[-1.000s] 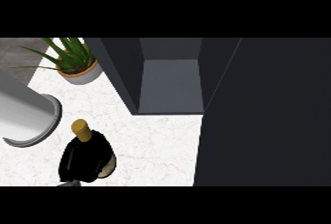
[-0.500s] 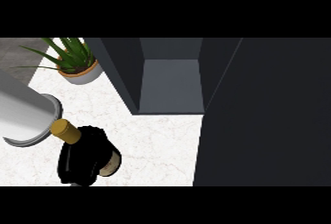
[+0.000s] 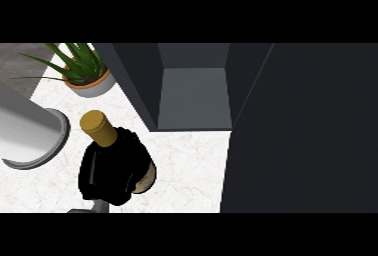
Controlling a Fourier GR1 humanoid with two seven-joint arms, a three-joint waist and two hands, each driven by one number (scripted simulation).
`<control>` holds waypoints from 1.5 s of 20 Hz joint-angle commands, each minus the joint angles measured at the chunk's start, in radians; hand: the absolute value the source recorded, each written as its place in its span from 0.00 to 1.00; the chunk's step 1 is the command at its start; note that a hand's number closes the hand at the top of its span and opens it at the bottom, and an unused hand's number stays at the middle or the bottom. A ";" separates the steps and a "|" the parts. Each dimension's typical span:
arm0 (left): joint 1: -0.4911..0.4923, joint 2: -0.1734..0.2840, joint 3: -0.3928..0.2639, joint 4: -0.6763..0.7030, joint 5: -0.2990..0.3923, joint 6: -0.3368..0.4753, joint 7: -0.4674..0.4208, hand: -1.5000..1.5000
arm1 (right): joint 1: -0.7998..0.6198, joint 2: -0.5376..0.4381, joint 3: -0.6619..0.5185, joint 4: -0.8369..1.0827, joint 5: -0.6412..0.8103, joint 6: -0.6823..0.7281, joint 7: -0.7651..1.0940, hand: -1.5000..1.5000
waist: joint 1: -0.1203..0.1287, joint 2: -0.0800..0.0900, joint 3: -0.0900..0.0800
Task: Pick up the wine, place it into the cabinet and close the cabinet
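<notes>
The left hand [image 3: 111, 172] is curled around a gold-capped wine bottle [image 3: 100, 128]; beyond it to the right stands the open cabinet [image 3: 193, 95], a potted plant [image 3: 85, 75] directly beyond.

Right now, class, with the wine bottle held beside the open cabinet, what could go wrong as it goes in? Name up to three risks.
1. The black hand curls round the dark wine bottle with the gold cap, and the bottle is tilted, so it may slip or land askew.
2. The dark grey cabinet's opening is narrow; the bottle could strike its side wall.
3. The open dark cabinet door stands close, and a wide swing might hit it.
</notes>
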 commanded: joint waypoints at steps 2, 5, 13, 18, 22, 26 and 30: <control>-0.113 0.000 -0.147 -0.049 0.016 0.224 0.071 1.00 | 0.061 -0.022 -0.047 -0.198 -0.118 0.020 0.051 0.00 | -0.008 0.003 0.000; -0.209 0.000 -0.134 -0.036 0.037 0.286 0.152 1.00 | 0.079 -0.014 -0.009 -0.179 -0.079 0.029 0.048 0.00 | -0.007 0.004 0.000; -0.362 0.000 -0.277 0.082 0.067 0.543 0.184 1.00 | 0.032 -0.025 -0.078 -0.205 -0.120 0.041 0.105 0.00 | -0.011 0.006 -0.001; -0.451 0.000 -0.203 0.206 0.055 0.532 0.182 1.00 | 0.065 -0.005 -0.094 -0.197 -0.130 0.051 0.057 0.00 | -0.011 0.006 0.000; -0.472 0.000 -0.230 0.317 0.099 0.529 0.112 1.00 | 0.098 -0.007 -0.099 -0.193 -0.136 0.078 0.034 0.00 | -0.015 0.006 0.000; -0.420 0.000 -0.255 0.365 0.137 0.512 0.038 1.00 | 0.123 0.006 -0.057 -0.221 -0.109 0.071 0.056 0.00 | -0.016 0.004 -0.001; -0.517 0.000 -0.220 0.550 0.227 0.469 -0.055 1.00 | 0.052 0.014 -0.097 -0.187 -0.134 0.063 0.077 0.00 | -0.020 0.010 -0.002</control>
